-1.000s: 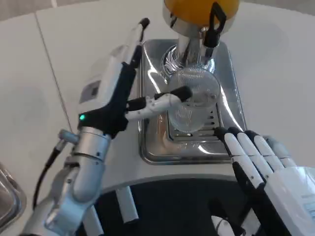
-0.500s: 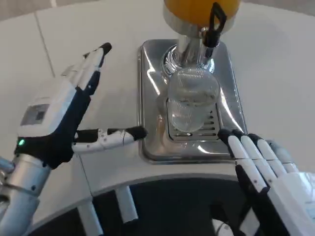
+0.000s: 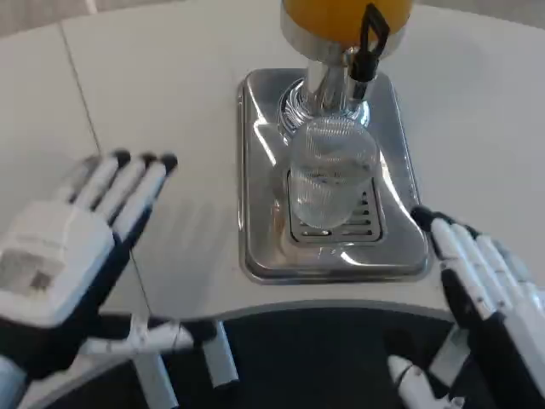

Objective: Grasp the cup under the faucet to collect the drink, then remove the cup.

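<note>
A clear ribbed glass cup (image 3: pixel 332 175) stands upright on the drip grate of the steel tray (image 3: pixel 257 170), right below the black faucet lever (image 3: pixel 368 38) of the orange drink dispenser (image 3: pixel 341 17). No hand touches the cup. My left hand (image 3: pixel 77 247) hovers flat at the left of the tray with fingers spread, holding nothing. At the tray's lower right corner my right hand (image 3: pixel 481 290) hovers with fingers stretched out, also holding nothing.
The white table (image 3: pixel 170 77) runs round the tray, with a seam line at the far left. Its curved front edge passes just below the tray, and dark floor with white frame bars shows beneath.
My left hand let go of the cup and drew back left and down, away from the tray. My right hand slid slightly to the right and higher. The cup stayed put.
</note>
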You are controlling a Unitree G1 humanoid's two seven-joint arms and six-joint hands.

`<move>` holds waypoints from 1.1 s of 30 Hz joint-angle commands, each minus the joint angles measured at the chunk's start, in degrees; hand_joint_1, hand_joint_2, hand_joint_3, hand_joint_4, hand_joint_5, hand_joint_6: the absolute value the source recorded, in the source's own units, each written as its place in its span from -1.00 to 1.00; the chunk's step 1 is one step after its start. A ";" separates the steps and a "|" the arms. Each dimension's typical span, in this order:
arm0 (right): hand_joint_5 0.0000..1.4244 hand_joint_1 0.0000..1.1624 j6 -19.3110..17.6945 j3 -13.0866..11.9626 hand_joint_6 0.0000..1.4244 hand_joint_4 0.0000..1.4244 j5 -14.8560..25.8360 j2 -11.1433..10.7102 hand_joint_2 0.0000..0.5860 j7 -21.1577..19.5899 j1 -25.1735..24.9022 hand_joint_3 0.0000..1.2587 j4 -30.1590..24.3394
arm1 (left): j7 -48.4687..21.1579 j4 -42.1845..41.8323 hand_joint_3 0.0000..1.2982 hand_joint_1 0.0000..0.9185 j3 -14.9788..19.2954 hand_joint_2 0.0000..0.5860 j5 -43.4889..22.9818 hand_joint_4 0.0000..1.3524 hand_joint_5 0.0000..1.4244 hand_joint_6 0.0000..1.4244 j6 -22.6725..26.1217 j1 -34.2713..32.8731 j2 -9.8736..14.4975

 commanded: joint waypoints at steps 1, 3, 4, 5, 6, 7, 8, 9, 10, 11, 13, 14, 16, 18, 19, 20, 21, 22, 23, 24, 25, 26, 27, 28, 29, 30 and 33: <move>-1.00 -0.55 3.23 -0.17 -1.00 -1.00 4.44 1.72 0.77 -0.02 -2.95 -1.00 -0.33 | 0.70 -2.30 -1.00 -0.94 -1.06 -0.92 3.92 -1.00 -1.00 -1.00 1.64 5.16 -2.18; -1.00 -0.62 4.26 0.02 -1.00 -1.00 5.52 2.13 0.76 0.12 -4.44 -1.00 -0.10 | 1.59 -2.51 -1.00 -0.97 -1.24 -0.91 5.06 -1.00 -1.00 -1.00 2.13 6.46 -3.27; -1.00 -0.67 4.97 0.41 -1.00 -1.00 6.29 2.64 0.72 0.01 -6.04 -1.00 0.35 | 2.27 -2.54 -1.00 -0.97 -1.54 -0.90 5.90 -1.00 -1.00 -1.00 2.38 7.33 -3.97; -1.00 -0.74 5.50 0.69 -1.00 -1.00 6.80 2.95 0.69 -0.07 -7.16 -1.00 0.66 | 2.95 -2.51 -1.00 -0.98 -1.90 -0.90 6.69 -1.00 -1.00 -1.00 2.58 8.10 -4.53; -1.00 -0.76 6.16 0.99 -1.00 -1.00 7.40 3.23 0.68 -0.10 -8.60 -1.00 1.10 | 3.44 -2.50 -1.00 -1.00 -2.16 -0.90 7.26 -1.00 -1.00 -1.00 2.74 8.59 -4.91; -1.00 -0.84 6.82 1.27 -1.00 -1.00 7.94 3.56 0.62 -0.15 -10.13 -1.00 1.60 | 4.08 -2.38 -1.00 -1.00 -2.43 -0.89 7.79 -1.00 -1.00 -1.00 2.82 9.07 -5.29; -1.00 -0.90 7.48 1.56 -1.00 -1.00 8.36 3.96 0.64 -0.23 -11.80 -1.00 2.12 | 4.78 -2.20 -1.00 -1.00 -2.68 -0.89 8.25 -1.00 -1.00 -1.00 2.85 9.50 -5.59; -1.00 -0.96 8.49 1.93 -1.00 -1.00 8.80 4.63 0.58 -0.35 -14.50 -1.00 2.98 | 5.57 -2.03 -1.00 -1.00 -3.07 -0.88 8.86 -1.00 -1.00 -1.00 2.95 10.12 -5.97; -1.00 -0.97 9.18 2.16 -1.00 -1.00 9.05 5.06 0.57 -0.43 -16.29 -1.00 3.55 | 6.16 -1.89 -1.00 -1.00 -3.46 -0.88 9.34 -1.00 -1.00 -1.00 2.98 10.70 -6.30; -1.00 -0.99 10.07 2.41 -1.00 -1.00 9.24 5.37 0.56 -0.60 -18.19 -1.00 4.15 | 6.57 -1.80 -1.00 -1.00 -3.71 -0.87 9.68 -1.00 -1.00 -1.00 3.01 11.07 -6.53; -1.00 -1.00 11.77 2.73 -1.00 -1.00 9.52 5.54 0.56 -0.86 -21.36 -1.00 5.21 | 6.92 -1.77 -1.00 -1.00 -4.14 -0.87 10.03 -1.00 -1.00 -1.00 2.91 11.74 -6.82; -1.00 -1.00 12.72 2.91 -1.00 -1.00 9.65 5.39 0.56 -1.09 -22.92 -1.00 5.72 | 7.02 -1.79 -1.00 -1.00 -4.32 -0.87 10.04 -1.00 -1.00 -1.00 2.93 11.95 -6.85; -1.00 -1.00 14.19 2.92 -1.00 -1.00 9.99 5.47 0.56 -1.79 -27.24 -1.00 7.48 | 7.40 -1.94 -1.00 -1.00 -4.59 -0.86 9.75 -1.00 -1.00 -1.00 2.99 12.67 -7.17; -1.00 -1.00 15.25 2.88 -1.00 -1.00 10.31 5.34 0.57 -2.45 -30.18 -1.00 8.72 | 7.65 -2.17 -1.00 -1.00 -4.77 -0.86 9.63 -1.00 -1.00 -1.00 3.06 13.16 -7.36; -1.00 -1.00 15.74 2.81 -1.00 -1.00 10.54 5.32 0.61 -2.82 -31.57 -1.00 9.41 | 7.72 -2.26 -1.00 -1.00 -4.84 -0.86 9.58 -1.00 -1.00 -1.00 3.08 13.29 -7.43; -1.00 -1.00 16.16 2.81 -1.00 -1.00 10.74 5.22 0.62 -3.12 -32.50 -1.00 9.86 | 7.84 -2.38 -1.00 -1.00 -4.86 -0.85 9.47 -1.00 -1.00 -1.00 3.09 13.44 -7.55; -1.00 -1.00 16.70 2.66 -1.00 -1.00 11.12 5.27 0.63 -3.64 -34.22 -1.00 10.84 | 7.94 -2.44 -1.00 -1.00 -4.87 -0.85 9.38 -1.00 -1.00 -1.00 3.09 13.53 -7.64; -1.00 -1.00 17.04 2.50 -1.00 -1.00 11.43 5.27 0.63 -4.31 -35.77 -1.00 11.80 | 8.08 -2.52 -1.00 -1.00 -4.85 -0.85 9.26 -1.00 -1.00 -1.00 3.09 13.61 -7.75; -1.00 -1.00 17.35 2.45 -1.00 -1.00 11.69 5.11 0.63 -4.89 -36.83 -1.00 12.45 | 8.13 -2.58 -1.00 -1.00 -4.78 -0.84 9.07 -1.00 -1.00 -1.00 3.11 13.68 -7.87; -1.00 -1.00 17.52 2.35 -1.00 -1.00 11.88 5.00 0.64 -5.42 -37.94 -1.00 13.10 | 8.14 -2.62 -1.00 -1.00 -4.73 -0.84 8.95 -1.00 -1.00 -1.00 3.11 13.71 -7.95; -1.00 -1.00 17.61 2.28 -1.00 -1.00 11.95 4.96 0.65 -6.05 -38.97 -1.00 13.65 | 8.16 -2.65 -1.00 -1.00 -4.66 -0.84 8.79 -1.00 -1.00 -1.00 3.13 13.75 -8.05; -1.00 -1.00 17.74 2.28 -1.00 -1.00 12.04 4.85 0.65 -6.54 -39.67 -1.00 14.01 | 8.11 -2.68 -1.00 -1.00 -4.59 -0.84 8.63 -1.00 -1.00 -1.00 3.16 13.78 -8.12; -1.00 -1.00 17.87 2.26 -1.00 -1.00 12.06 4.83 0.66 -7.10 -40.50 -1.00 14.37 | 8.08 -2.71 -1.00 -1.00 -4.54 -0.84 8.53 -1.00 -1.00 -1.00 3.18 13.80 -8.16; -1.00 -1.00 18.28 2.19 -1.00 -1.00 12.15 5.13 0.66 -7.73 -41.76 -1.00 14.77 | 8.06 -2.76 -1.00 -1.00 -4.47 -0.84 8.40 -1.00 -1.00 -1.00 3.14 13.88 -8.19; -1.00 -1.00 18.63 2.18 -1.00 -1.00 12.27 5.26 0.67 -8.23 -42.63 -1.00 15.05 | 8.05 -2.79 -1.00 -1.00 -4.40 -0.84 8.26 -1.00 -1.00 -1.00 3.09 13.98 -8.21; -1.00 -1.00 18.95 2.25 -1.00 -1.00 12.32 5.39 0.67 -8.81 -43.45 -1.00 15.31 | 8.04 -2.80 -1.00 -1.00 -4.35 -0.83 8.18 -1.00 -1.00 -1.00 3.05 14.04 -8.24; -1.00 -1.00 19.67 2.91 -1.00 -1.00 11.83 5.66 0.72 -10.30 -45.57 -1.00 15.99 | 7.31 -2.76 -1.00 -1.00 -4.05 -0.83 7.25 -1.00 -1.00 -1.00 3.19 14.19 -8.37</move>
